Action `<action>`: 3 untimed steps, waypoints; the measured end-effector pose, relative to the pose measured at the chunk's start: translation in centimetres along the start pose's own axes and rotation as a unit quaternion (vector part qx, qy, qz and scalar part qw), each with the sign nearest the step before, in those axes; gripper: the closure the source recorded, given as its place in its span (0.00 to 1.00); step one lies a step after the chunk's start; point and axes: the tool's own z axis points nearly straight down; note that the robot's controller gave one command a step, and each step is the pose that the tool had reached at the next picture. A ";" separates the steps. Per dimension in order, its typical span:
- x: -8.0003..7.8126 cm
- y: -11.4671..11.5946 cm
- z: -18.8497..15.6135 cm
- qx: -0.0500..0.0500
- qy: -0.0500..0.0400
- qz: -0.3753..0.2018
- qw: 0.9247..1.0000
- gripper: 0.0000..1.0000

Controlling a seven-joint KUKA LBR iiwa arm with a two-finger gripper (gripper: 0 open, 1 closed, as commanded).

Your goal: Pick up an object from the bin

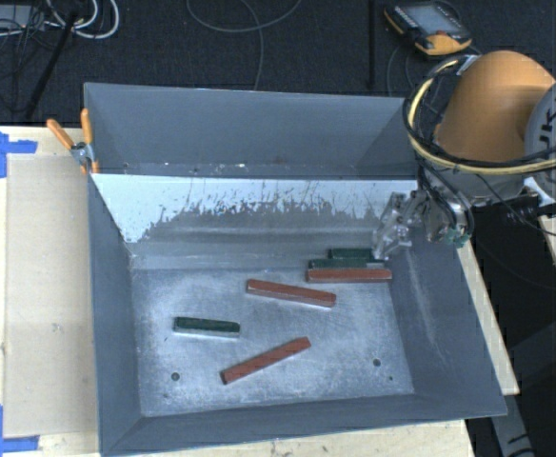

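My gripper (389, 239) hangs at the bin's right side, its fingertips just above the far right group of bars. Under it lie two dark green bars, one behind the other, and, right in front of them, a red-brown bar (348, 275), side by side near the right wall. Nothing shows between the fingers. Another red-brown bar (290, 293) lies a little to the left, in the middle of the floor.
A short dark green bar (207, 327) rests at the left of the floor, and a long red-brown bar (265, 360) lies slanted near the front. The arm with its orange cover leans in over the right rim.
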 end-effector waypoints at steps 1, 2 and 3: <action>1.7 0.0 0.5 0.000 0.001 -0.082 0.997 0.00; 1.7 0.0 0.5 0.000 0.001 -0.082 0.997 0.00; 1.2 1.0 3.7 0.001 -0.003 -0.110 0.994 0.00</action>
